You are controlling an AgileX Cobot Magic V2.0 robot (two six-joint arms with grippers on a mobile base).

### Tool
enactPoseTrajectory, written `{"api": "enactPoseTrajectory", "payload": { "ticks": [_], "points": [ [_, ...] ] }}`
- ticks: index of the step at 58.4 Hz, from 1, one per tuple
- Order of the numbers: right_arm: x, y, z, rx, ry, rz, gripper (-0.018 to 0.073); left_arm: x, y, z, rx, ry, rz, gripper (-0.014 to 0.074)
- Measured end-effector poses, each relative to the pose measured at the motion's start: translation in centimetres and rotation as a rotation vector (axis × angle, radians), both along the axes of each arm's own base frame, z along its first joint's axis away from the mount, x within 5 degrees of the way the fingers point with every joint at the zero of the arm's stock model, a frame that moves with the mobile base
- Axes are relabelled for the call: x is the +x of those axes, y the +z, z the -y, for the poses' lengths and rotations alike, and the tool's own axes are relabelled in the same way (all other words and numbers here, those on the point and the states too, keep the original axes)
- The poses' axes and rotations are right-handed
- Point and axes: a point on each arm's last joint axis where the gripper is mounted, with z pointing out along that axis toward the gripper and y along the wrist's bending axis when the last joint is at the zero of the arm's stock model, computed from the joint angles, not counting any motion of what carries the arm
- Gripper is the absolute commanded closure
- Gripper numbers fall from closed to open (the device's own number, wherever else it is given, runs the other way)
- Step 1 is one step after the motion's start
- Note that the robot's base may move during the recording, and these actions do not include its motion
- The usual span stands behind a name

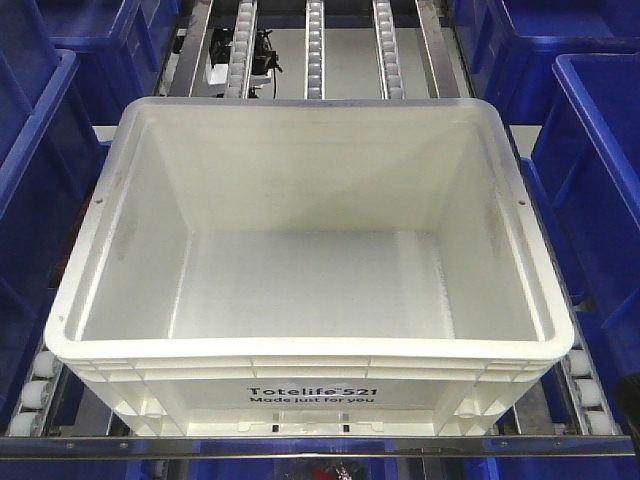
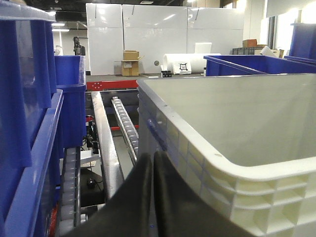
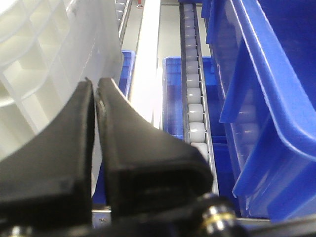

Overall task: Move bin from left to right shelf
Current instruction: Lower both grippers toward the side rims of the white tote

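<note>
1. The bin [image 1: 310, 270] sits square on a shelf's roller tracks [image 1: 315, 50], its printed face to the metal front rail [image 1: 320, 446] and dark blue totes [image 1: 590, 150] packed close on both sides.
2. The left gripper [image 2: 152, 156] hangs just beside the bin's left wall, below the rim, its two black fingers pressed together on nothing.
3. The right gripper [image 3: 95, 85] sits just beside the opposite wall, fingers drawn together to a thin slit, also empty.
4. Progress, as a judgement: the bin is carried by the rollers, not by either arm. The views do not settle whether this lane is the left or the right shelf, so it cannot be told whether the transfer has yet to start or the bin has reached its place.
5. The bin is white moulded plastic, rectangular with rounded corners. Inside it is smooth, empty and faintly scuffed. A thick rolled rim runs round the top, with a grid of square ribs beneath.
6. The rollers are pale plastic wheels in bright metal channels. The neighbouring totes are glossy, with flared lips.
</note>
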Motion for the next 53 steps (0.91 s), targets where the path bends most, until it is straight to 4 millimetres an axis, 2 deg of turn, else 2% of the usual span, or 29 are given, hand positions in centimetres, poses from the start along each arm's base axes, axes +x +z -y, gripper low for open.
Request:
{"api": "enactPoseTrajectory", "payload": {
  "ticks": [53],
  "points": [
    [0.0, 0.0, 0.0, 0.0, 0.0, 0.0, 0.0567, 0.0, 0.0, 0.0, 0.0, 0.0, 0.0, 0.0603]
  ]
}}
